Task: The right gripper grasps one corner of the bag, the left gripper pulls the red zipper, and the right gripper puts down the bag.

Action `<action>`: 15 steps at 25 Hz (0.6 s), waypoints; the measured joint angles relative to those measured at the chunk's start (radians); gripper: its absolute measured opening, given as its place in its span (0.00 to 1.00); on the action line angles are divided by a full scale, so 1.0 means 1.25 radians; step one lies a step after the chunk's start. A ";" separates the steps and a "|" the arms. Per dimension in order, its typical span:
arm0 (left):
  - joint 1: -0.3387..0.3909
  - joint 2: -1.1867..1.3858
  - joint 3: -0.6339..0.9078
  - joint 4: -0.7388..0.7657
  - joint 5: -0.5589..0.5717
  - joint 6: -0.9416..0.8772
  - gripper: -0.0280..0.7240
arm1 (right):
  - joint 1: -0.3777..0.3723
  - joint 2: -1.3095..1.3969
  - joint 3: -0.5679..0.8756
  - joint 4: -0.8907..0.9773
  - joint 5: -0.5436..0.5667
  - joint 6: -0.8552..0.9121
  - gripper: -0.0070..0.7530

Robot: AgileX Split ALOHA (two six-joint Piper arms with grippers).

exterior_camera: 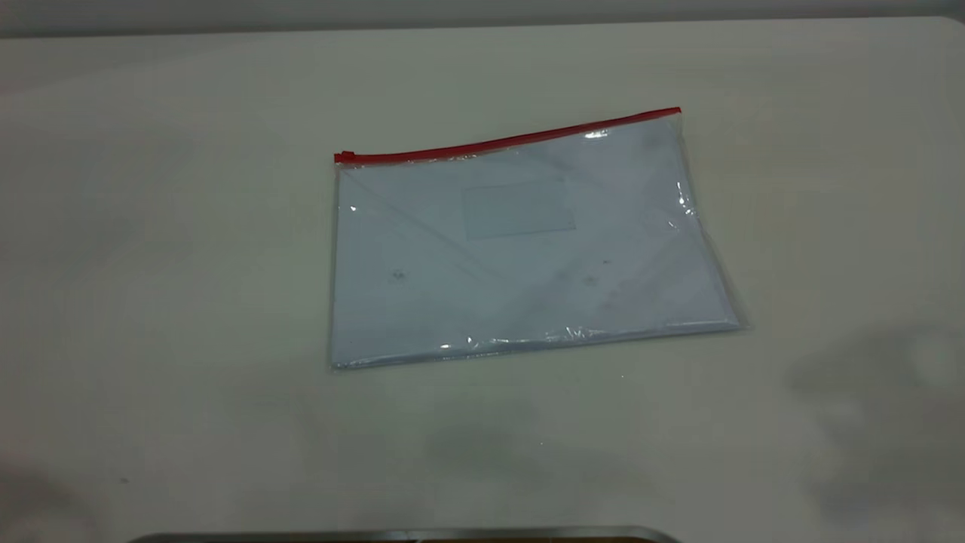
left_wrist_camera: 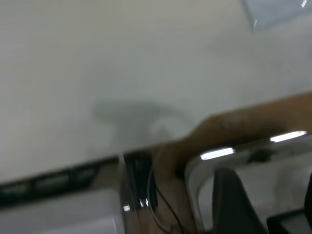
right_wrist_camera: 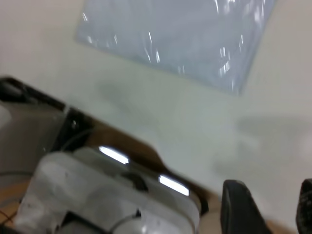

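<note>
A large flat rectangular clear plastic bag (exterior_camera: 520, 249) with white paper inside lies flat on the pale off-white table (exterior_camera: 151, 302), near the middle and a little toward the far side in the exterior view. Its thin red zipper (exterior_camera: 509, 140) runs the full length of the far long edge, rising slightly toward the right, and the tiny red slider tab (exterior_camera: 344, 157) sits at the left end of that strip. A faint rectangular label pocket (exterior_camera: 519, 210) shows on the upper face, and bright glints mark the crinkly plastic along the near and right edges. The far right corner of the bag (exterior_camera: 676, 115), where the red strip ends, rests on the table with nothing touching it. Neither arm appears in the exterior view. In the left wrist view the left gripper (left_wrist_camera: 273, 204) hangs off the near edge of the table, well apart from the bag, only a corner of which shows; its two dark fingers stand apart with nothing between them. In the right wrist view the right gripper (right_wrist_camera: 273, 209) likewise sits by the table edge, near the bag's near right corner but clear of it, its black fingers spread and holding nothing.
</note>
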 joint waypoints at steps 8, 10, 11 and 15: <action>0.000 -0.162 0.143 0.004 -0.004 -0.031 0.60 | 0.000 -0.251 0.330 -0.114 0.000 0.099 0.47; 0.000 -0.199 0.161 0.004 -0.004 -0.054 0.60 | 0.000 -0.310 0.390 -0.151 -0.008 0.161 0.49; 0.000 -0.216 0.173 0.006 -0.005 -0.066 0.60 | 0.000 -0.341 0.402 -0.176 -0.013 0.194 0.49; 0.000 -0.274 0.217 0.013 -0.009 -0.092 0.60 | 0.000 -0.435 0.421 -0.265 -0.080 0.252 0.49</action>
